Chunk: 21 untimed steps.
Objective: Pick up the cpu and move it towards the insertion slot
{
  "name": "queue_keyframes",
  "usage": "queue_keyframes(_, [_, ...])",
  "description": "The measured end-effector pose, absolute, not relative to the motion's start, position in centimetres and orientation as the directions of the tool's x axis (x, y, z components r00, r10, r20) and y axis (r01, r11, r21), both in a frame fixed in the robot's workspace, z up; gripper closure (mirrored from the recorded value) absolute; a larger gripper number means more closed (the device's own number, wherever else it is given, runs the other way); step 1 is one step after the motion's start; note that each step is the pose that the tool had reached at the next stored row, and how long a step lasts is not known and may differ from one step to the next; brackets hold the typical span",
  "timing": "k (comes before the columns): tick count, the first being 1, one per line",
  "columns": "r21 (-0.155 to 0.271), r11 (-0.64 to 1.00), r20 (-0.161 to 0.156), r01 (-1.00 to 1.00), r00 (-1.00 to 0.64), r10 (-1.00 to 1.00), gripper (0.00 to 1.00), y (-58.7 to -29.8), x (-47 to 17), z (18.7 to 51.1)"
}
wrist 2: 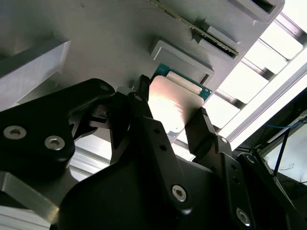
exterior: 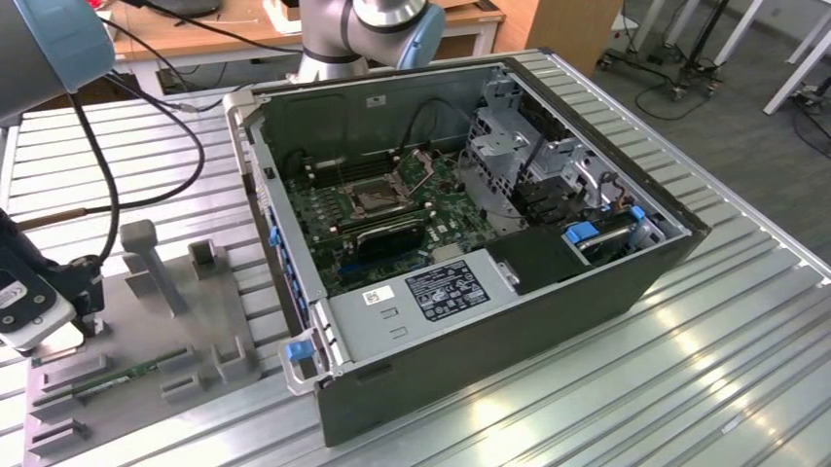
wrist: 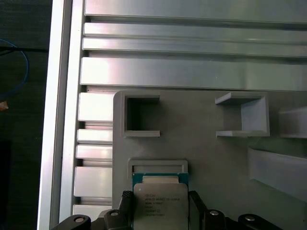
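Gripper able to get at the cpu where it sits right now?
Likely yes. The gripper is right at the cpu, which is already gripped between its fingers. In both wrist views nothing sits between them, though one of the plate's raised blocks is right by the chip.

We log a black gripper (wrist 2: 172,112), silver hex screws (wrist 2: 179,192) behind its fingers (wrist 2: 144,112); grey arm (exterior: 377,17), pale-blue caps (exterior: 65,44), black cable (exterior: 115,175) above it.
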<state>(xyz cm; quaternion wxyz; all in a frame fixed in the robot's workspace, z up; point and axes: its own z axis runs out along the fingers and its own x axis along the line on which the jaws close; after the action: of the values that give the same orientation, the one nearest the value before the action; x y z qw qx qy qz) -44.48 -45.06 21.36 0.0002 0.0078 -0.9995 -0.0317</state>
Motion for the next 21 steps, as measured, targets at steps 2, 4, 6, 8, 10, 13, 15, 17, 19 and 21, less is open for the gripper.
queue_keyframes(2, [0.063, 0.998, 0.0, -0.016, -1.0, -0.016, 0.46, -45.1, -44.5, 21.4])
queue_keyframes(4, [0.063, 0.998, 0.0, -0.016, -1.0, -0.016, 0.46, -45.1, -44.5, 21.4])
queue_keyframes(6, [0.063, 0.998, 0.0, -0.016, -1.0, -0.016, 0.46, -45.1, -44.5, 21.6])
queue_keyframes(8, [0.063, 0.998, 0.0, -0.016, -1.0, -0.016, 0.46, -45.1, -44.5, 21.8])
queue_keyframes(10, [0.063, 0.998, 0.0, -0.016, -1.0, -0.016, 0.46, -45.1, -44.5, 22.0])
queue_keyframes(13, [0.063, 0.998, 0.0, -0.016, -1.0, -0.016, 0.46, -45.1, -44.5, 22.6])
queue_keyframes(15, [0.063, 0.998, 0.0, -0.016, -1.0, -0.016, 0.46, -45.1, -44.5, 23.0])
queue_keyframes(17, [0.063, 0.998, 0.0, -0.016, -1.0, -0.016, 0.46, -45.1, -44.5, 23.4])
queue_keyframes(19, [0.063, 0.998, 0.0, -0.016, -1.0, -0.016, 0.46, -45.1, -44.5, 24.0])
queue_keyframes(21, [0.063, 0.998, 0.0, -0.016, -1.0, -0.016, 0.46, -45.1, -44.5, 24.4])
